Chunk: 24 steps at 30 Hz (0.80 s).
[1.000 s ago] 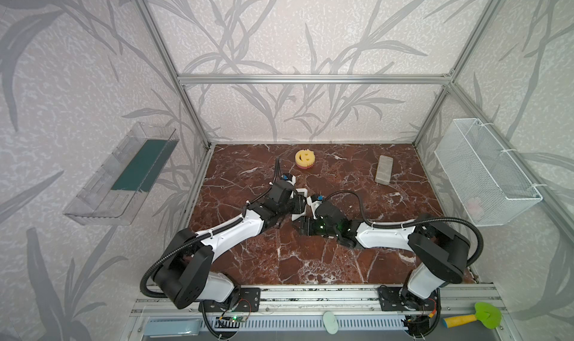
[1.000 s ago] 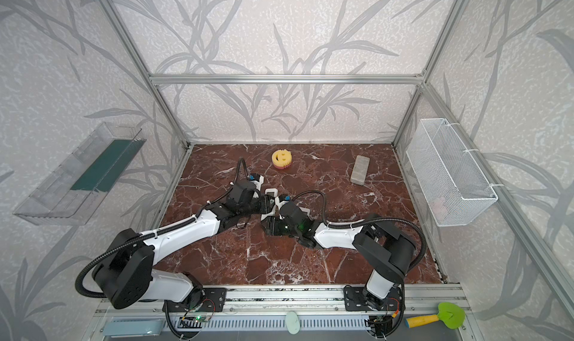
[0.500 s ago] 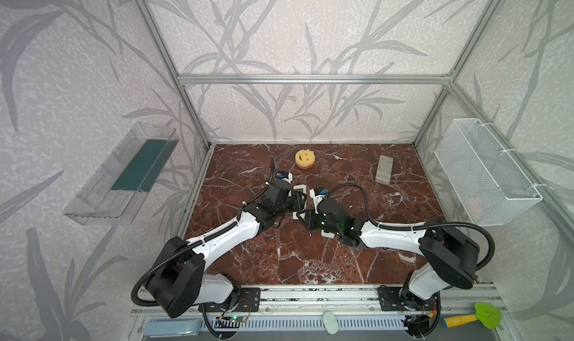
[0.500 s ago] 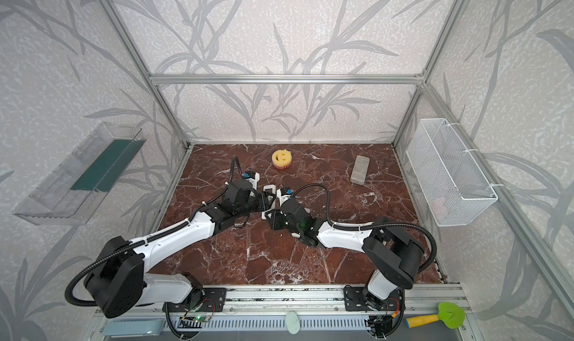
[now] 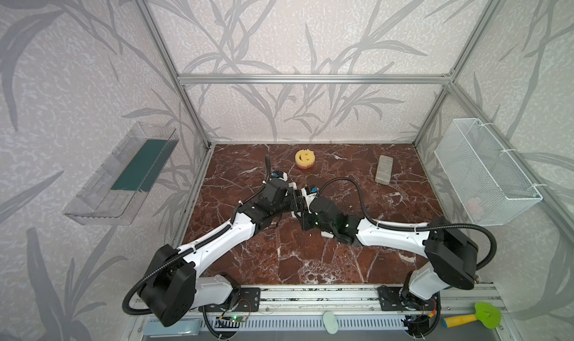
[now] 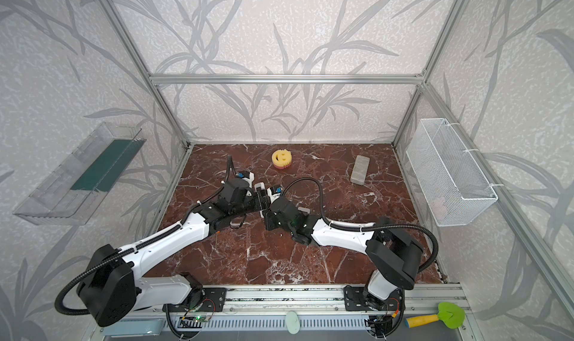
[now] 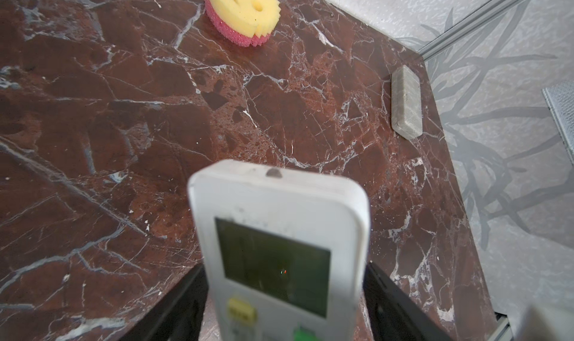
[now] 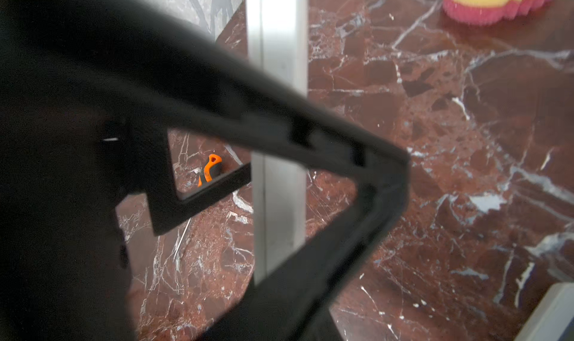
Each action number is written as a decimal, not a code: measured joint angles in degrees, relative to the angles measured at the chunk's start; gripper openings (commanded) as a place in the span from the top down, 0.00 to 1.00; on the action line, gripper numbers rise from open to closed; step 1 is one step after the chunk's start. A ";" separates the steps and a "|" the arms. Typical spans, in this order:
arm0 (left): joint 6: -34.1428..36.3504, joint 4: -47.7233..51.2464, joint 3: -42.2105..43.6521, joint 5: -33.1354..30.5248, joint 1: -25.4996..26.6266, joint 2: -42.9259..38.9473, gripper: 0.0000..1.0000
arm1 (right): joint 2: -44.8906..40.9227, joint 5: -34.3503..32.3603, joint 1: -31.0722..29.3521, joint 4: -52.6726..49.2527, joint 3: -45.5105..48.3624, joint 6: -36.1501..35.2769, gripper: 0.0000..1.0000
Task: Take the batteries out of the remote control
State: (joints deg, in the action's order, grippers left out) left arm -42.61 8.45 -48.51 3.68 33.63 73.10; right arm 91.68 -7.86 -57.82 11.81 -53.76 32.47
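Remote control (image 7: 279, 246) between wide left jaws, gripped; right jaws pinched together

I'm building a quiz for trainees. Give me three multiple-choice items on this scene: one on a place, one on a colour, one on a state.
1. Where is the sponge? A near the back wall; B in the basket; C at the front rail.
2. The sponge's lower layer is: A green; B pink; C blue.
3. The remote is: A flat on the table; B between the left gripper jaws; C in the tray.

1A, both top views show it there. 2B, pink shows under the yellow. 3B, black jaws flank it.
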 measured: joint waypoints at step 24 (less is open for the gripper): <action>-18.73 14.67 -9.53 21.16 -16.06 -3.37 0.36 | 2.80 -23.37 -4.92 -0.09 -0.83 -39.10 0.86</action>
State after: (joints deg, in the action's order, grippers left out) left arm -61.34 23.11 -58.04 24.84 17.56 69.73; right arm 94.48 -31.22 -62.74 11.73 -54.59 -6.63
